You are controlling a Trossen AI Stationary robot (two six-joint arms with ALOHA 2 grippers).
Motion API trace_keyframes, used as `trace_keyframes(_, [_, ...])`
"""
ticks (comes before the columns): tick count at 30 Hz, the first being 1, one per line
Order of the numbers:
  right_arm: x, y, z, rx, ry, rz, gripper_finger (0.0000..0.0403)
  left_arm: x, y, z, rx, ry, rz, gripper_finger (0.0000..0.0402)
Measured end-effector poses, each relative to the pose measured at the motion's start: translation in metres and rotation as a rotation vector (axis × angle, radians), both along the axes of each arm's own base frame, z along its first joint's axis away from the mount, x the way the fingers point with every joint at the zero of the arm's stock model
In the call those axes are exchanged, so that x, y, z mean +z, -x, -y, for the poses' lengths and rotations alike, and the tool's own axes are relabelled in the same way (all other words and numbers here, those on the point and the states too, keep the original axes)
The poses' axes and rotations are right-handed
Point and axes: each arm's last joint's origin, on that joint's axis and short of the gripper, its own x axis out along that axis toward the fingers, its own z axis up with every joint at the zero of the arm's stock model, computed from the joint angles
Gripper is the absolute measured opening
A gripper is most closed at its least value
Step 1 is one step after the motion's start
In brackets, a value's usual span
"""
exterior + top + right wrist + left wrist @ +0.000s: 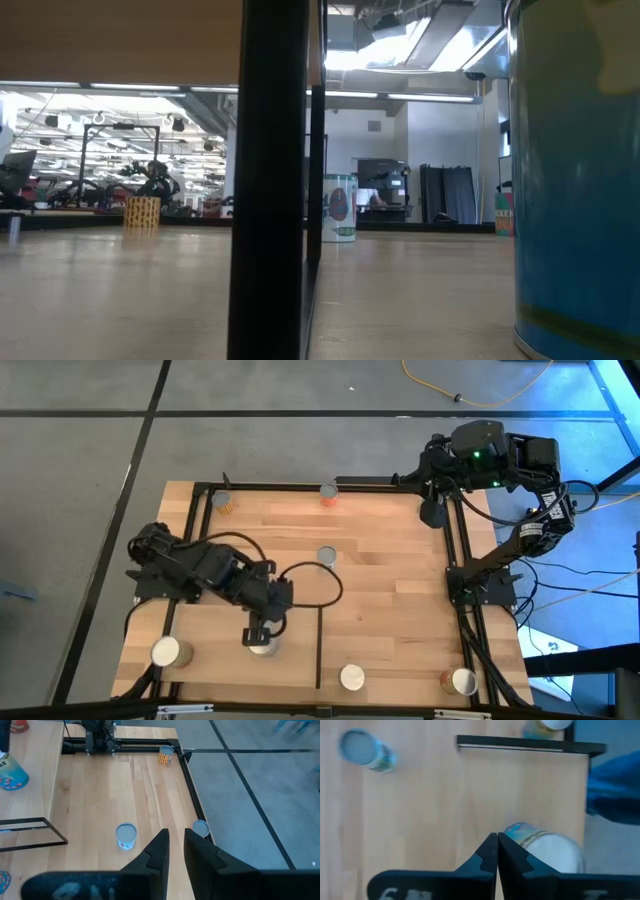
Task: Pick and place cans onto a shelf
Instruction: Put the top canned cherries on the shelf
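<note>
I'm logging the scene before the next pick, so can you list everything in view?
cans: seven show from above, with silver or whitish tops. One is at the back left corner, one at the back middle, one at mid-table, one at the front left, one under the left arm, one at the front middle and one at the front right.
shelf: one, light wood, at the front left, with a thin black bar on its edge.
tabletop: one, plank-patterned wood.
black frame: one, running along the table edges.
left gripper: dark, over a front left can, jaws shut.
right gripper: dark, at the back right edge, jaws slightly apart.
</note>
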Motion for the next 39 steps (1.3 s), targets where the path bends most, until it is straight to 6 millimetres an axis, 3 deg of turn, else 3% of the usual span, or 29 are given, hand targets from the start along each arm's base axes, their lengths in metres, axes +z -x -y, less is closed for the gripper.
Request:
trace_keyframes(8, [0.0, 0.0, 0.0, 0.001, 0.002, -0.001, 0.0059, -0.018, -0.02, 0.01, -0.099, 0.058, -0.057, 0.0])
trace_keyframes(14, [0.0, 0.0, 0.0, 0.002, 0.002, -0.001, 0.0059, -0.021, -0.023, 0.012, -0.111, 0.058, -0.053, 0.0])
trace_keyframes(25, [0.0, 0.0, 0.0, 0.003, 0.002, -0.001, 0.0059, -0.047, -0.022, 0.019, -0.105, 0.05, -0.166, 0.0])
trace_keyframes(39, [0.0, 0.0, 0.0, 0.002, 0.002, -0.001, 0.0059, -0.049, -0.011, 0.036, -0.066, 0.089, -0.227, 0.0])
